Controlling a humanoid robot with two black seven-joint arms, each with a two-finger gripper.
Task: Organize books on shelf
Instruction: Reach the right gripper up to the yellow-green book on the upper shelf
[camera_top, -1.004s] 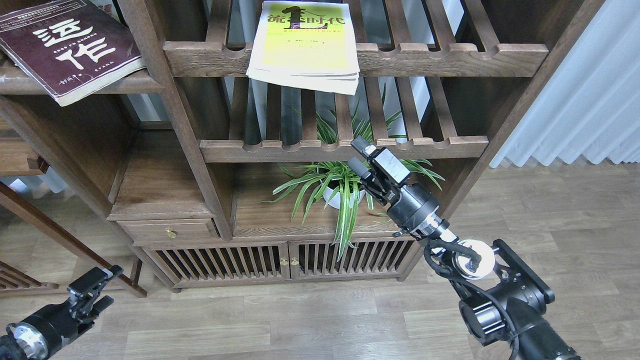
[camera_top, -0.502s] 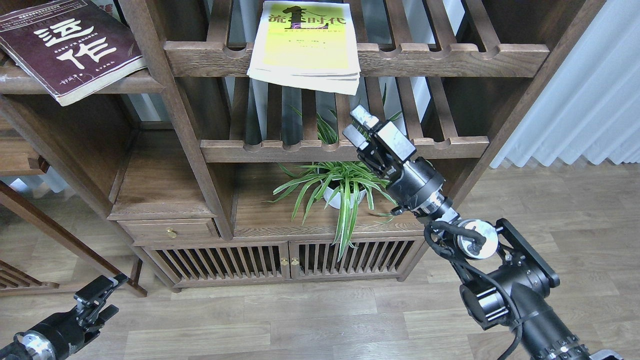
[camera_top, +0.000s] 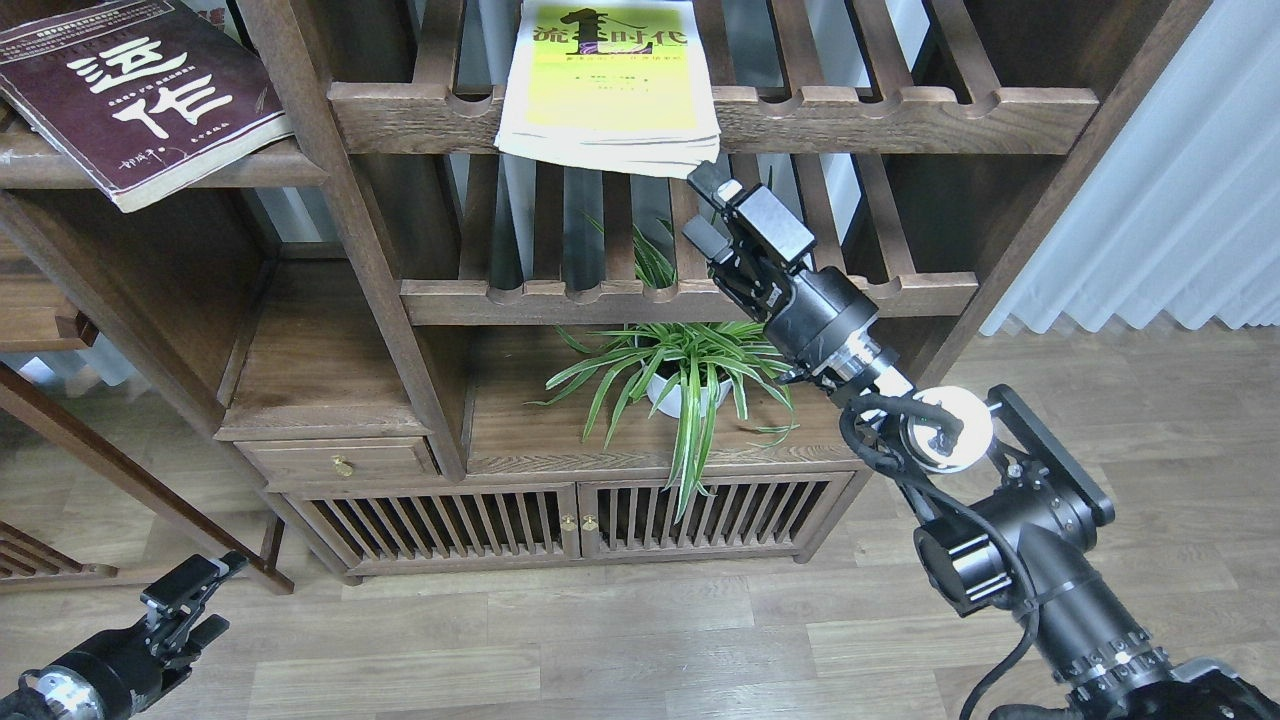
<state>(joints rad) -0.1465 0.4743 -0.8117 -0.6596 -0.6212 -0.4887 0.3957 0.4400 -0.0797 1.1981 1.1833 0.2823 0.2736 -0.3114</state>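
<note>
The yellow-green book (camera_top: 610, 85) lies flat on the upper slatted rack, and its near edge overhangs the front rail. The maroon book (camera_top: 140, 95) lies askew on the plank shelf (camera_top: 255, 165) at the upper left, with one corner past the edge. The book marked "300" is out of view. My right gripper (camera_top: 703, 208) is open and empty, just below the yellow-green book's near right corner. Its upper fingertip (camera_top: 704, 178) is close under that corner. My left gripper (camera_top: 198, 598) is open and empty, low at the bottom left above the floor.
A lower slatted rack (camera_top: 690, 295) runs just behind my right wrist. A spider plant in a white pot (camera_top: 685, 385) stands on the cabinet top below it. A small drawer (camera_top: 340, 462) and slatted cabinet doors (camera_top: 560, 520) are lower down. A curtain (camera_top: 1180, 200) hangs at the right.
My right gripper has risen from in front of the plant to just under the yellow-green book's near right corner. The book has shifted slightly back. My left gripper has sunk a little.
</note>
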